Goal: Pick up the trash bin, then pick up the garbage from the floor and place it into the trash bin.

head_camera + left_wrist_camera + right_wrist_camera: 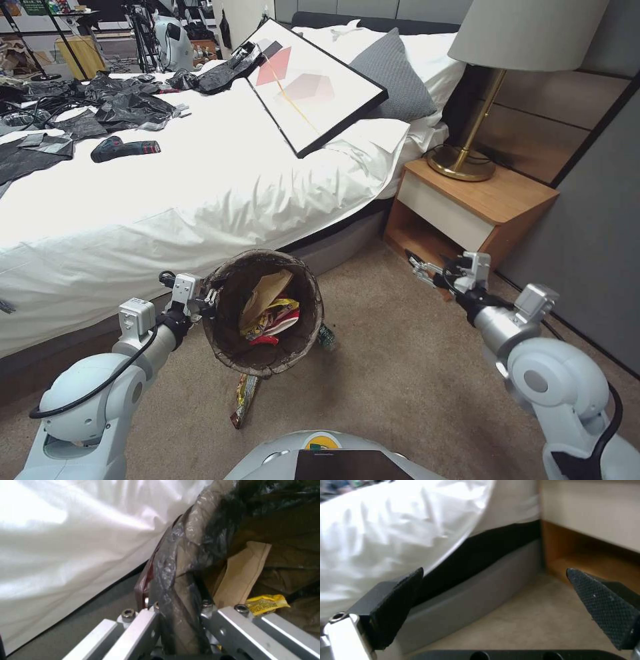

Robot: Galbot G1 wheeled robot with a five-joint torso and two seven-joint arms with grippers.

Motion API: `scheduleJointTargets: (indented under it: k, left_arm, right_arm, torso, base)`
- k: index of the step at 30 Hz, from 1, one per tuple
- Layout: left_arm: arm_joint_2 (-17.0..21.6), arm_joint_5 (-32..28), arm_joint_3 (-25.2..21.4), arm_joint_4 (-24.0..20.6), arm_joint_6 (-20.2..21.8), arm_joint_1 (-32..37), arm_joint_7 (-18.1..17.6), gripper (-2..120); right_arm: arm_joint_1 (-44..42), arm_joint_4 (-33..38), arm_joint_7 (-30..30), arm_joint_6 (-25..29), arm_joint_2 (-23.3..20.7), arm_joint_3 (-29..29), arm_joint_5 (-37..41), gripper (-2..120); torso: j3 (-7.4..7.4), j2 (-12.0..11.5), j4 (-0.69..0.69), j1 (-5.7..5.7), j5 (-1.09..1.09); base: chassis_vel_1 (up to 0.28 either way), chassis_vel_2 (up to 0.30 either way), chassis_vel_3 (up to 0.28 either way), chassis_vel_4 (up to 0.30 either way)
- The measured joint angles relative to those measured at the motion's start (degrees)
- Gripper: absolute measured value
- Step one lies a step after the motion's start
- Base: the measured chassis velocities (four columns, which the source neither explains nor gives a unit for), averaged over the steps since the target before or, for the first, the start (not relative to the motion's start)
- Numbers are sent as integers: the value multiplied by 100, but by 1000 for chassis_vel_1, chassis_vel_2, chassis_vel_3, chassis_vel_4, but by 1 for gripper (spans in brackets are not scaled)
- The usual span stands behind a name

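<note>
Beige carpeted floor (400, 373) runs along a white-sheeted bed (200, 193) toward a wooden nightstand (480, 200). Beside the bed, the left claw (208, 300) is clenched on the bagged rim of the trash bin (230, 340), holding it tilted; a brown paper bag (241, 572) and yellow snack packet (266, 603) lie inside. Just below the bin a wrapper (244, 399) lies on the floor, a small bottle (327, 337) beside it. The right claw (427, 270) hangs released near the nightstand.
</note>
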Motion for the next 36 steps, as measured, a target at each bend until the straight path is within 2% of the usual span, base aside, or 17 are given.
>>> scheduleJointTargets:
  k: [3, 8, 21, 36]
  left_arm:
    - [4, 2, 6, -5, 0, 4, -5, 0]
    - [-20, 27, 11, -5, 0, 4, -14, 0]
    - [-71, -199, 42, -3, 0, 0, -341, 0]
    - [-75, -203, -1, 0, 0, -6, -336, 0]
  right_arm:
    - [-156, -152, -119, 274, 213, 37, -328, 100]
    - [-120, -422, -349, 670, 304, 48, -831, 100]
    - [-4, -589, -348, 698, 300, -168, -1050, 100]
    - [95, -674, -322, 694, 292, -356, -1117, 100]
  torso:
    - [0, 0, 1, 0, 0]
    - [1, 0, 1, 0, 0]
    - [1, 0, 1, 0, 0]
    - [1, 0, 1, 0, 0]
  base:
    - [0, 0, 0, 0]
    - [0, 0, 0, 0]
    - [0, 0, 0, 0]
    - [0, 0, 0, 0]
